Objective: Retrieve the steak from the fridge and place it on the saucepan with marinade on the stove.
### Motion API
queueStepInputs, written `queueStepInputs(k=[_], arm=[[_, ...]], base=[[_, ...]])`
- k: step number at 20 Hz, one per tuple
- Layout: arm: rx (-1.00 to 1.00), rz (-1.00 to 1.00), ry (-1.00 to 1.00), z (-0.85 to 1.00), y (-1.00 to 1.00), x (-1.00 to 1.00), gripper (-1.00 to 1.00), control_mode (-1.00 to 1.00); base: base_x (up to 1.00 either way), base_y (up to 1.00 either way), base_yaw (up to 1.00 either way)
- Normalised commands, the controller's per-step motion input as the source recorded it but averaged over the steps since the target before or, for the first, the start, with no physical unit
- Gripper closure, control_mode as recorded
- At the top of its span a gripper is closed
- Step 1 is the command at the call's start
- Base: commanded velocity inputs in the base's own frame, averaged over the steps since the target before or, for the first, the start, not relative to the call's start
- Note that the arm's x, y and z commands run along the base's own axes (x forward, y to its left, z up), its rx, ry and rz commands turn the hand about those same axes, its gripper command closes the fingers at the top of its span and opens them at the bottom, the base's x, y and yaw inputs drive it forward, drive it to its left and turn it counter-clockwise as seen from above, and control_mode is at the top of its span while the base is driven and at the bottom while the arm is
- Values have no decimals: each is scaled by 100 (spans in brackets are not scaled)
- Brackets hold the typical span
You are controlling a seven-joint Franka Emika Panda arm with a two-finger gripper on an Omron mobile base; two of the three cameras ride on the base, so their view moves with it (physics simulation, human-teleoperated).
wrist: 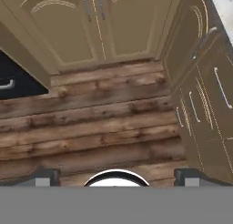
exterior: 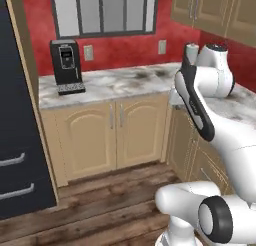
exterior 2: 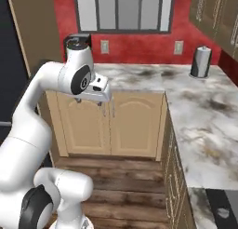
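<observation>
Your 2 dark fingers (wrist: 45, 176) stand released and wide apart, holding nothing, over the brown plank floor (wrist: 91, 123). Beyond it stand beige cabinet doors (exterior: 112, 132). At far left you see the tall charcoal-black fridge (exterior: 17, 155), shut; on the marbled grey worktop (exterior: 125, 82) sits a black coffee machine (exterior: 66, 65).

One coffee machine (exterior: 66, 66), one steel canister (exterior 2: 201, 62), two wall outlets (exterior: 88, 52), one window (exterior: 104, 11), one fridge (exterior: 17, 155) with two drawer handles (exterior: 11, 160), two cabinet doors (exterior: 115, 136) beneath the counter (exterior: 125, 82)
</observation>
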Motion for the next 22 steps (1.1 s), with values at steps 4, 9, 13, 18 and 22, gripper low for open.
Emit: queueStepInputs(k=[4,9,13,18,22], arm=[[0,0,0,0,0,0,-100,100],[0,0,0,0,0,0,-100,100],[0,0,0,0,0,0,-100,100],[0,0,0,0,0,0,-100,100],[0,0,0,0,0,0,-100,100]], base=[[14,-1,94],[11,0,93],[3,0,76],[0,0,17],[35,38,1]])
